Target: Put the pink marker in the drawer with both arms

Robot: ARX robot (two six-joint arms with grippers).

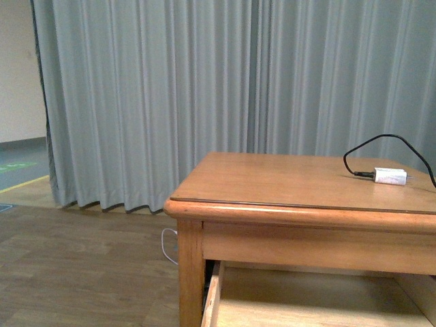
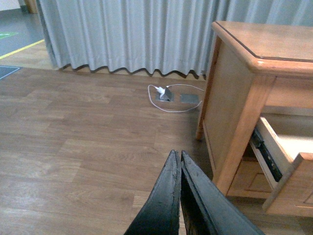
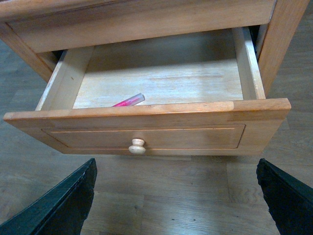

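Observation:
The pink marker (image 3: pixel 128 101) lies inside the open drawer (image 3: pixel 146 129), against the inside of its front wall, partly hidden by it. The drawer is pulled out from the wooden table; its round knob (image 3: pixel 137 146) faces my right gripper (image 3: pixel 178 183). That gripper is open and empty, in front of the drawer front, fingers wide apart over the floor. My left gripper (image 2: pixel 177 156) is shut and empty, over the wood floor to the left of the table, away from the drawer (image 2: pixel 283 169). In the front view only a strip of the drawer's interior (image 1: pixel 306 300) shows.
A white charger block (image 1: pixel 390 176) with a black cable lies on the table top (image 1: pixel 272 180). A floor socket with a white cable (image 2: pixel 168 94) sits near the grey curtain. The table leg (image 2: pixel 244 132) stands right of my left gripper.

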